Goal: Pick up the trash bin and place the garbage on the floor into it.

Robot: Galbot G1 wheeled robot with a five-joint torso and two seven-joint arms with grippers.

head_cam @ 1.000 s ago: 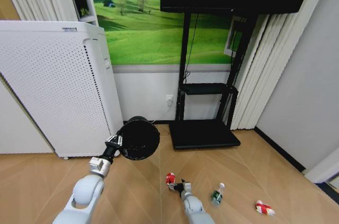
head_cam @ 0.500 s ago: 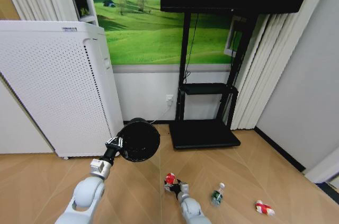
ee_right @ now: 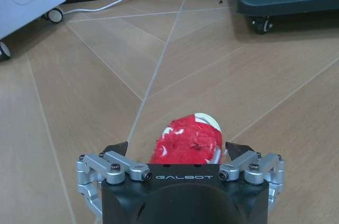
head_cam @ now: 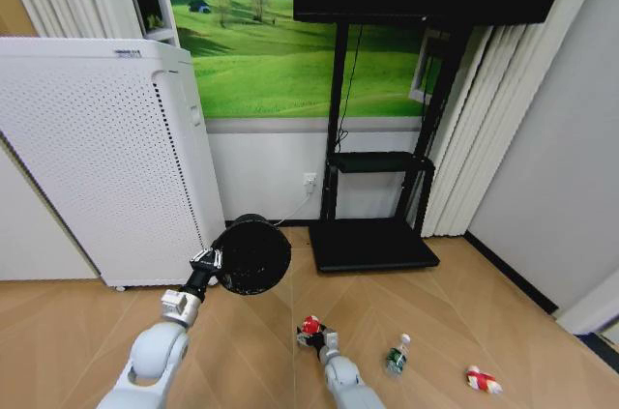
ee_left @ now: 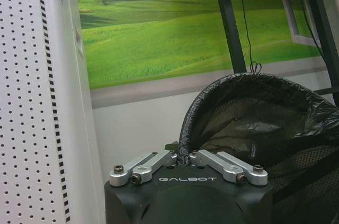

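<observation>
the left gripper (head_cam: 206, 258) was raised off the floor in front of the white cabinet unit (head_cam: 97, 158), its fingers pressed together on the rim of the trash bin (head_cam: 251, 253). the bin was held clear of the floor and tilted, its round face turned toward the head camera, just beside the cabinet's front corner. in the left wrist view the same gripper (ee_left: 186, 156) pinched the liner-wrapped rim of the bin (ee_left: 265, 123), whose mesh wall showed inside. the right gripper (head_cam: 315, 335) was low at the floor, well to the side of the cabinet and below the bin, with the red scrap (head_cam: 310, 326) between its fingers. in the right wrist view that gripper (ee_right: 180, 149) was spread, its two fingertips standing either side of the red scrap (ee_right: 188, 142); whether they touched the scrap could not be told. the small greenish bottle (head_cam: 396, 356) lay on its side on the floor farther from the cabinet than the scrap, and the red-and-white wrapper (head_cam: 482, 380) lay farther out again. a black tv stand (head_cam: 372, 235) stood against the wall beyond the cabinet.
</observation>
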